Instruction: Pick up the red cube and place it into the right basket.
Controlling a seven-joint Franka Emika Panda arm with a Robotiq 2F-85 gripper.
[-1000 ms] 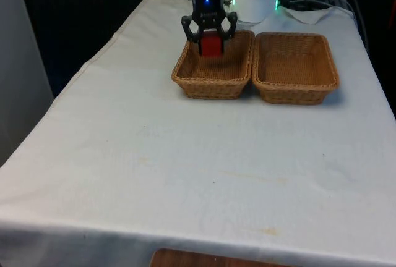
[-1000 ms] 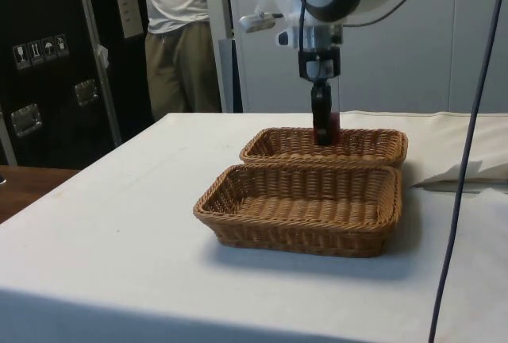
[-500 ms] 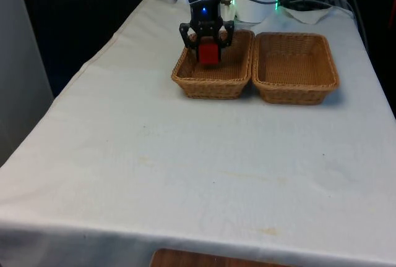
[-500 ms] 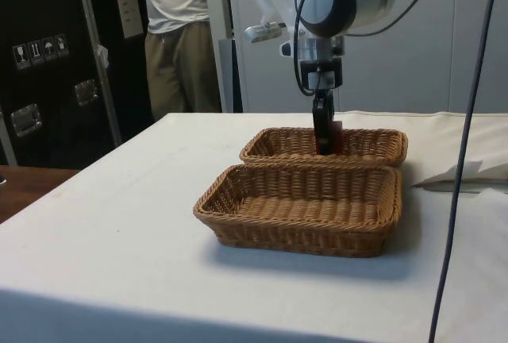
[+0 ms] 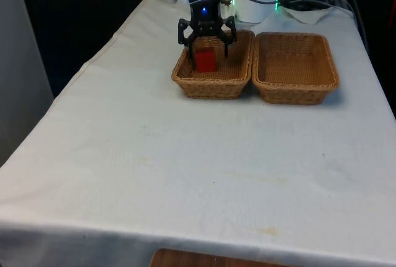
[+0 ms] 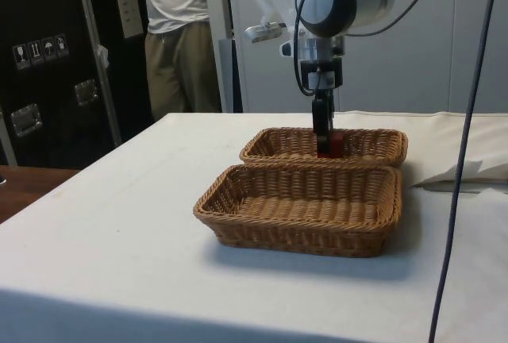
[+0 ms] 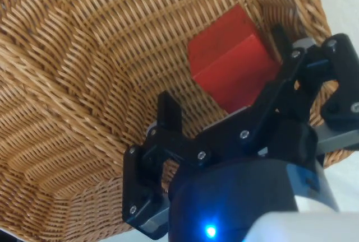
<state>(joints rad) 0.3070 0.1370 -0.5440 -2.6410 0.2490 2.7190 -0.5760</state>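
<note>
Red cube sits in basket — lower part hidden by rim — end effector spread

A white cloth covers the surface and has some faint stains. In the side view, dark cabinets with metal latches stand behind, next to a pale wall. A person in a white shirt and khaki trousers stands near the cabinets. A brown wooden edge shows below the cloth.
</note>
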